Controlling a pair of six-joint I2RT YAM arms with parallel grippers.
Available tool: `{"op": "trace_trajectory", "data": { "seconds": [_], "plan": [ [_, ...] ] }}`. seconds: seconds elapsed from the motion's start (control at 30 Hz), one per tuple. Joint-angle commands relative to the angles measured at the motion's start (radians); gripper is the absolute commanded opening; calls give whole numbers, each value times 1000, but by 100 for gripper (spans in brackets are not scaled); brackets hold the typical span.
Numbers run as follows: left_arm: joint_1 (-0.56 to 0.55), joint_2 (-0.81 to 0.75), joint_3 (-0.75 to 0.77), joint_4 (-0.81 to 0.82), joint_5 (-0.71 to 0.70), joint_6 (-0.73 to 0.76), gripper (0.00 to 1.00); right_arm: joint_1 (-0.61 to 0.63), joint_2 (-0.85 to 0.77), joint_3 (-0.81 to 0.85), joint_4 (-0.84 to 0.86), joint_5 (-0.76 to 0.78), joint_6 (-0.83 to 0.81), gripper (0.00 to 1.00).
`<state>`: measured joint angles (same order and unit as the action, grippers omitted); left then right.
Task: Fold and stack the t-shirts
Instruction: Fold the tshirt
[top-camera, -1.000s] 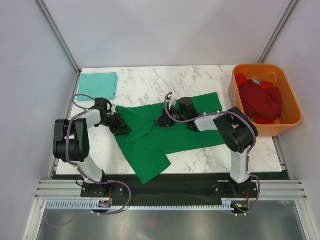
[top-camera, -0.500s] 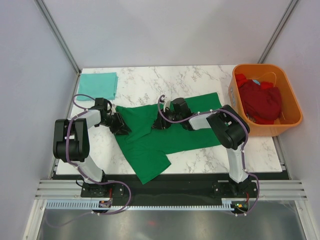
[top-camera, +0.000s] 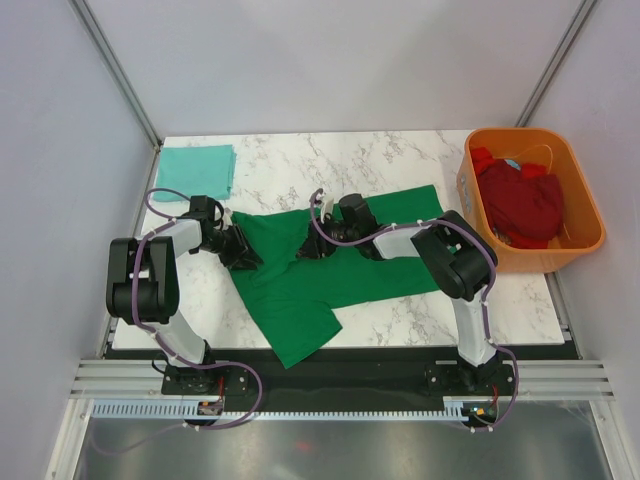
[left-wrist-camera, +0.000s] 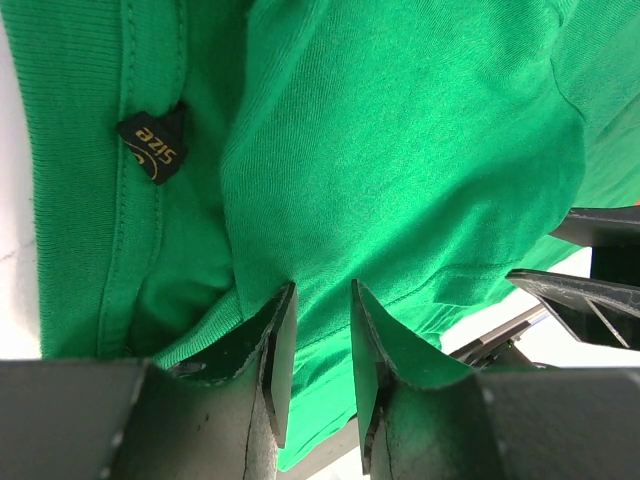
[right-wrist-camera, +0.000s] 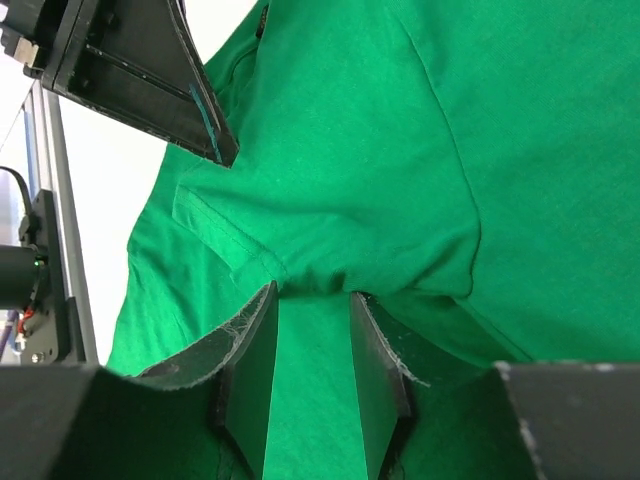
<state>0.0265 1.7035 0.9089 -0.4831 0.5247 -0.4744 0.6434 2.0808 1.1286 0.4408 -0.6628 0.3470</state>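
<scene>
Top external view shows the dark green cotton t-shirt (top-camera: 290, 290) spread across the white marble table (top-camera: 400, 160). Its long axis runs left to right, and one flap hangs toward the near edge. The left gripper (top-camera: 240, 252) sits at the collar end, its jaws narrow and part open just over the green cloth. The right gripper (top-camera: 308, 247) is mid-body, also drawn narrow on a puckered fold. Most of the shirt lies to the right of both pincers, so the right arm looks better placed to carry the fold. A folded pale teal t-shirt (top-camera: 196, 171) waits at the far left corner. Dark red t-shirts (top-camera: 525, 205) fill the orange plastic tub (top-camera: 520, 133).
</scene>
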Motion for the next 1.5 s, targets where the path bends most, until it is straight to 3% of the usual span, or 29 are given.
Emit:
{"op": "trace_trajectory", "data": {
  "seconds": [0.0, 0.23, 0.37, 0.5, 0.8, 1.13, 1.47],
  "plan": [
    [3, 5, 4, 18, -17, -15, 35, 6, -54, 28, 24, -17, 33, 42],
    [1, 7, 7, 18, -18, -12, 35, 12, -209, -72, 66, 44, 113, 41],
    [3, 8, 5, 17, -19, -13, 35, 25, -196, -105, 53, 139, 132, 36],
    [3, 4, 2, 17, -23, -12, 35, 44, -177, -96, -81, 247, 80, 35],
    [3, 8, 4, 17, -22, -10, 35, 44, -150, -98, -102, 319, 127, 41],
    [3, 13, 5, 15, -22, -12, 35, 55, -111, -122, 4, 382, 316, 42],
    [3, 12, 7, 15, -22, -13, 35, 88, -79, -113, 38, 408, 362, 42]
  ]
}}
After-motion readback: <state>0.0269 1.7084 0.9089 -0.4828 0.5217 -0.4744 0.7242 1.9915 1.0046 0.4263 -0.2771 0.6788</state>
